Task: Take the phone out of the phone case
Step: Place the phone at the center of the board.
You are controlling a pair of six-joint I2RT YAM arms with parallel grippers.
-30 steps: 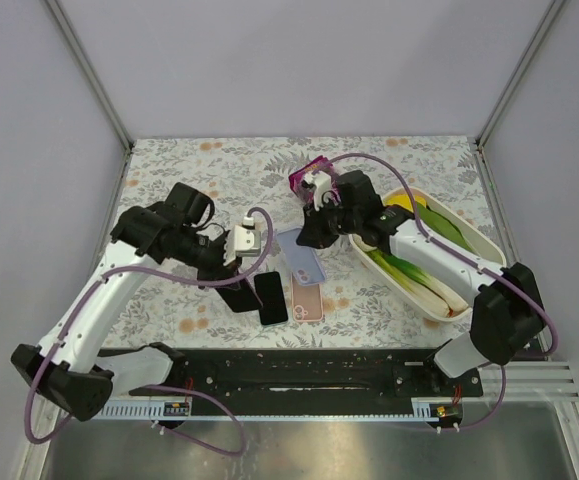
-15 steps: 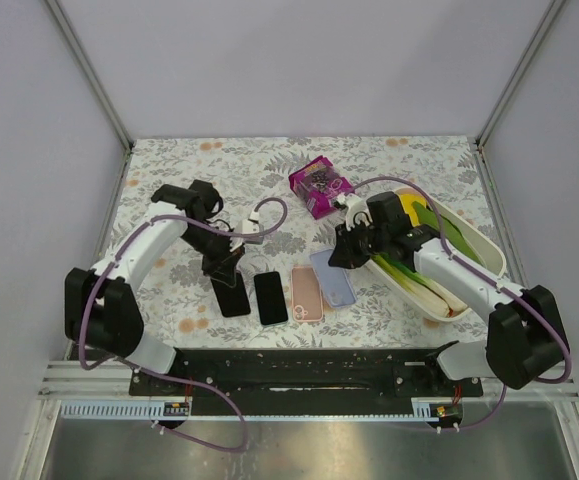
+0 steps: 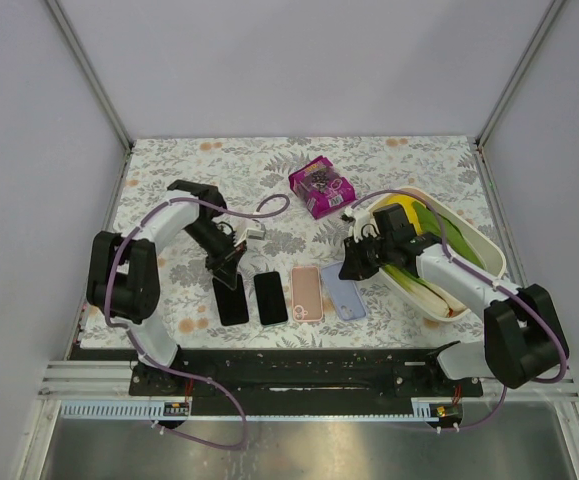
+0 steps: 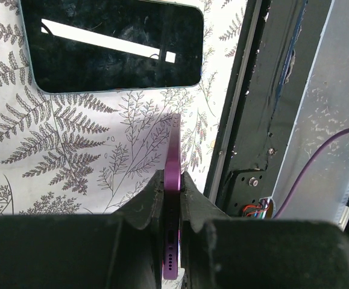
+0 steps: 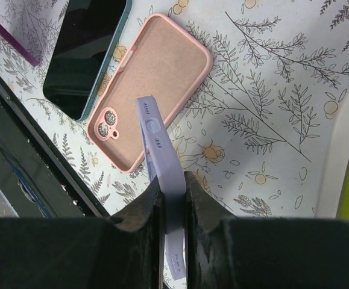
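My left gripper (image 3: 231, 268) is shut on a purple phone (image 3: 232, 300) with a dark screen, its far end low over the table's near side. In the left wrist view the phone's purple edge (image 4: 172, 180) stands upright between my jaws (image 4: 172, 195). My right gripper (image 3: 353, 268) is shut on an empty lavender phone case (image 3: 345, 292). The right wrist view shows the case (image 5: 162, 156) edge-on between my jaws (image 5: 173, 198). Between them lie a black phone with a teal frame (image 3: 270, 297) and a pink case (image 3: 307, 292), open side up.
A magenta box (image 3: 321, 186) lies at the back middle. A white basket (image 3: 484, 238) with leeks and yellow vegetables stands at the right, close to my right arm. The black rail (image 3: 299, 370) runs along the near table edge.
Both arms moved toward the near edge and lower. The left carried the purple phone down beside the black phone. The right carried the lavender case to the right of the pink case.
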